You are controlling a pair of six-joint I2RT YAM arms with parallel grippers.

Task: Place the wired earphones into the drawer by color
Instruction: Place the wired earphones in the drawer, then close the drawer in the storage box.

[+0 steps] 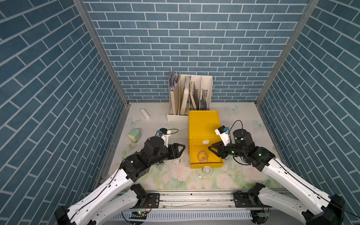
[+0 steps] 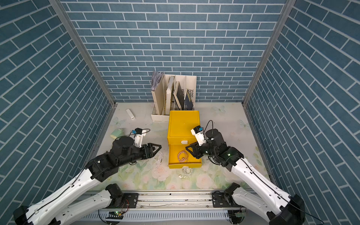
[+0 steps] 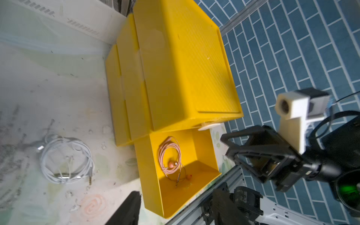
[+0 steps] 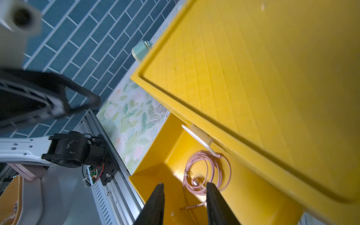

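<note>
Pink earphones point(image 3: 171, 164) are in the open middle drawer point(image 1: 206, 166) of the yellow cabinet point(image 1: 203, 124): a loose coil on the floor, plug lying clear of the loop. My right gripper point(image 4: 185, 184) hangs over the drawer from its 3 o'clock side, jaws parted a moderate way with nothing between them. I read pink as done.

My left gripper point(image 2: 158, 148) is at the drawer's 9 o'clock, high over the floral mat point(image 1: 171, 181). Its jaws look apart and empty. A white earphone coil point(image 3: 64, 176) lies on the mat just beside it. A second white set point(image 1: 206, 171) lies at the drawer's 6 o'clock, just outside the front wall, with one bud strayed off the coil. I can't see a black set.

Handling, my read:
- Near weightless and fully limp, so there's no stiffness to lever against.
- The cable is thin and smooth. One strand will slide through my pads, so pinch across the bundled strands where several run together.
- Skip the buds and plug: hard, tiny and rounded, they'll squirt out.
- It lies flat on the mat, so my fingertips have to reach the surface.
- The coil will likely sag open when lifted, and a tail could snag the drawer rim. Carry high and lower it well inside.
- By colour, white probably goes in another drawer, and the one above looks shut.
</note>
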